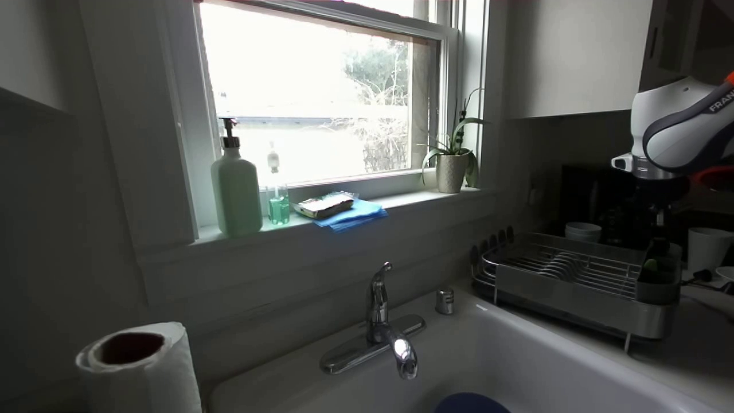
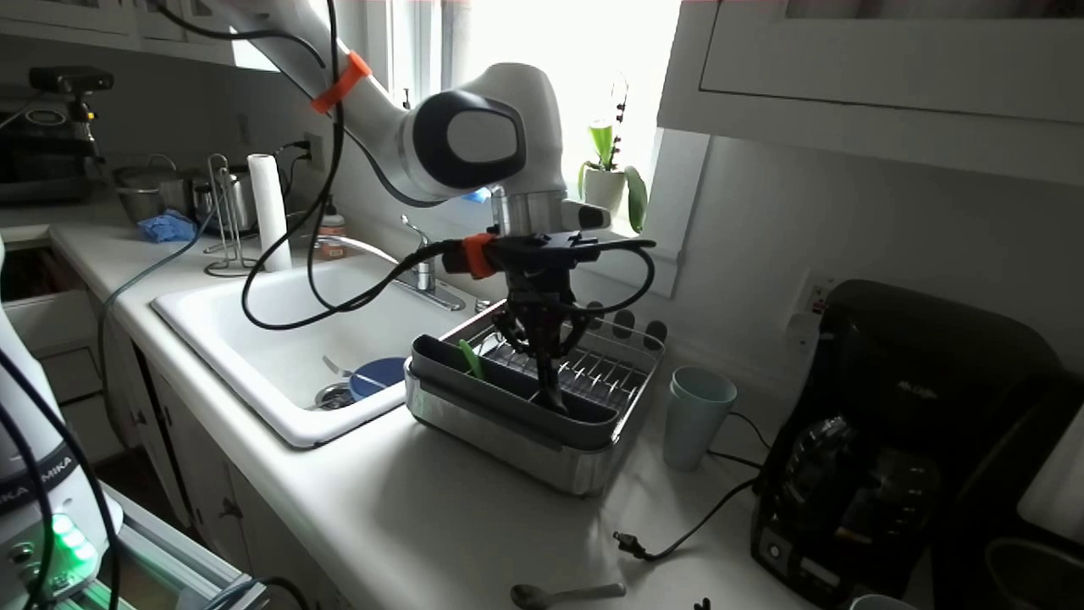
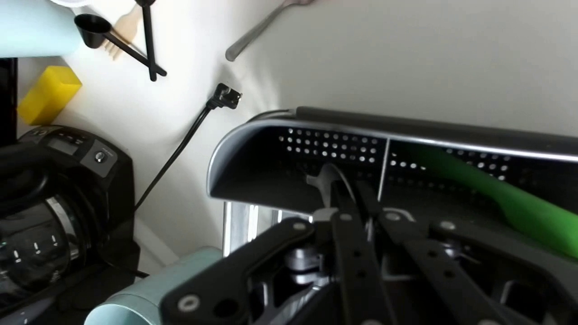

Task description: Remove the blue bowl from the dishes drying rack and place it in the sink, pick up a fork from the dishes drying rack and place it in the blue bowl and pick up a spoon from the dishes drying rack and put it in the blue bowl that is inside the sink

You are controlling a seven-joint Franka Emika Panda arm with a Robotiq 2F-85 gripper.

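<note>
1. Walls close in around the fingers (image 2: 549,383): the rounded end and long sides of the utensil caddy (image 3: 222,155), with its thin divider (image 3: 384,167) just beside them.
2. Past the caddy's outer side, a broad stretch of pale worktop (image 3: 429,58) opens out; a loose spoon (image 2: 531,596) and a black plug (image 3: 225,95) lie on it, well apart from the fingers.
3. Toward the coffee maker (image 2: 915,339), nested pale-blue cups (image 2: 694,424) stand nearer the fingers than the machine does.
4. The arm (image 2: 525,114) reaches in above the dishes drying rack (image 1: 550,289), wrist tilted a little, fingers pointing down at a slant.
5. The fingers are brought together; a metal utensil (image 3: 326,183) shows right at their tips, but whether they grip it, and what kind it is, I cannot tell.
6. That utensil is in the fingers' compartment; across the divider from them leans a green utensil (image 3: 537,212).
7. The blue bowl (image 2: 381,373) is in the sink (image 2: 227,363), lower than the fingers and well apart from them; a silvery utensil (image 2: 337,366) sticks out past its rim, too small to name.
</note>
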